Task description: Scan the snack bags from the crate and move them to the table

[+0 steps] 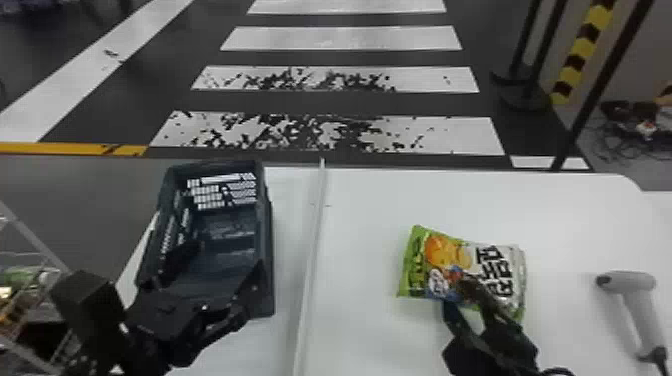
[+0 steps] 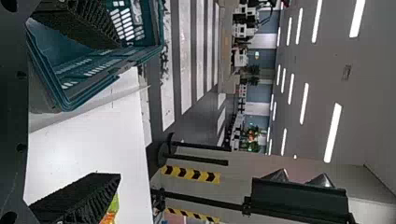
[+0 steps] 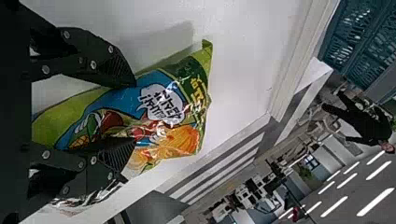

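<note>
The right pincer (image 1: 462, 295) is clamping the snack bag (image 1: 450, 265) from its near side in the head view, with the scanner (image 1: 632, 285) lying apart on the worktop (image 1: 370, 215) to the bag's right. The left pincer (image 1: 222, 265) is hanging over the crate (image 1: 267, 240), fingers apart. The next move is probably calling for the bag's code to face the scanner, turned slowly so no finger is covering it.

In the left wrist view, that pincer's fingers are standing wide apart near the crate.

In the right wrist view, the bag is bulging between the fingers; a light, even squeeze is likely serving best, since the slick film could be slipping or crumpling.
</note>
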Controlling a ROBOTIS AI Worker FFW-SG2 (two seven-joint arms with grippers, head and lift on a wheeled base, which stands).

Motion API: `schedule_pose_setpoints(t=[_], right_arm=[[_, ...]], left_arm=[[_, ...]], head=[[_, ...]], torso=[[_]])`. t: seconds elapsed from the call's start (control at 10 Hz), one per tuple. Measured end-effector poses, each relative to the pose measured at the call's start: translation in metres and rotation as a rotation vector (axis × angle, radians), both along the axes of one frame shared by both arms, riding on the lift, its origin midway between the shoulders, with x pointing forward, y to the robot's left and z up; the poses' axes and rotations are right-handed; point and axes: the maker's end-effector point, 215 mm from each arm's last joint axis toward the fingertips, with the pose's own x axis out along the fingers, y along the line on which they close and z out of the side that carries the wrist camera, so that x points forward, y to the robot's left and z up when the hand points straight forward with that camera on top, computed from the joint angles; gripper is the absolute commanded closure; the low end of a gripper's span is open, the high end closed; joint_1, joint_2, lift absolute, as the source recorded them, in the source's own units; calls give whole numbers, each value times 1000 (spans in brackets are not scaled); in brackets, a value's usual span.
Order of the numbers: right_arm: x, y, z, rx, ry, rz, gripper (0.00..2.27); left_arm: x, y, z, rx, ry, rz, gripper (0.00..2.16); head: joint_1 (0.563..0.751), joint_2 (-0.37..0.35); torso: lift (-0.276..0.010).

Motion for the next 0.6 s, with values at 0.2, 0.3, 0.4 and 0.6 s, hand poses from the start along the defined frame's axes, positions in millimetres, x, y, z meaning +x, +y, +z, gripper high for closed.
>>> schedule_pose_setpoints(t=[0.2, 0.3, 0.4, 0.6], right_arm=[[1, 3, 8, 19, -9, -4, 2246], [1, 4, 14, 40, -15, -7, 2246], [0, 2, 22, 74, -8, -21, 2246], [6, -17, 46, 170, 34, -103, 2246]], left_arm=[[1, -2, 0, -9, 0, -7, 9], [1, -3, 0, -12, 0, -10, 9], [1, -4, 0, -15, 1, -13, 9], [0, -5, 0, -18, 1, -15, 9]], head=[[695, 67], [695, 69], [695, 67], [695, 44]], torso=[[-95], [-95], [-95], [-95]])
